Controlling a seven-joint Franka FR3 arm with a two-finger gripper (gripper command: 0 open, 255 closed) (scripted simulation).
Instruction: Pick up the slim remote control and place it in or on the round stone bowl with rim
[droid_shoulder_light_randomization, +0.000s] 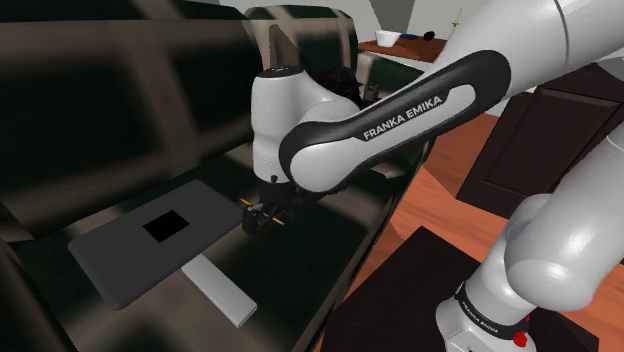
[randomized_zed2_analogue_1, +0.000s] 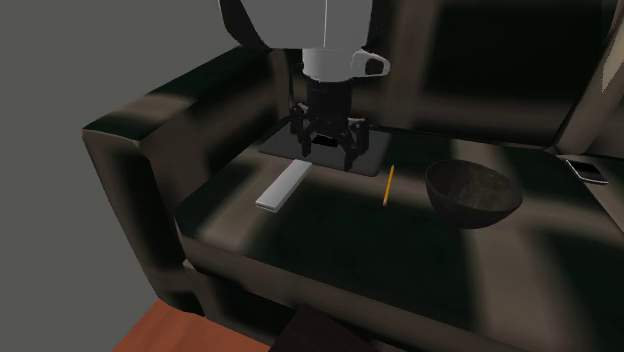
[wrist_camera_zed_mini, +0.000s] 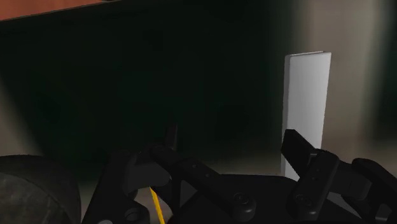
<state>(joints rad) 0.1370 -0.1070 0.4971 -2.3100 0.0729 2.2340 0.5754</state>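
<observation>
Handling looks simple but calls for care: the slim remote control (randomized_zed2_analogue_1: 283, 185), drawn plain pale grey, is a thin, stiff bar, probably light and smooth, so it could skid or tip if pinched off-centre. I would take it across its narrow width near the middle of its length, one finger on each long edge. It lies flat on the dark sofa seat (randomized_zed2_analogue_1: 330, 240) toward the front edge, just beside the near-left corner of a dark flat slab (randomized_zed2_analogue_1: 373, 157) and to the second exterior view's left of the gripper (randomized_zed2_analogue_1: 327, 150). The gripper hovers low over the slab's near edge, its jaws well apart with nothing between them. In the wrist view the slim remote control (wrist_camera_zed_mini: 306, 108) stands just outside one finger (wrist_camera_zed_mini: 294, 147), not in the gap, so a sideways shift seems needed before closing. The round stone bowl (randomized_zed2_analogue_1: 473, 192), dark and mottled, sits on the same seat well to the right in the second exterior view, apart from it. Between the two lies a yellow pencil (randomized_zed2_analogue_1: 388, 185), loose on the cushion — a low carry might brush it. A phone (randomized_zed2_analogue_1: 585, 170) rests farther right beyond the bowl, out of the way. The cushion may give under a downward press.
</observation>
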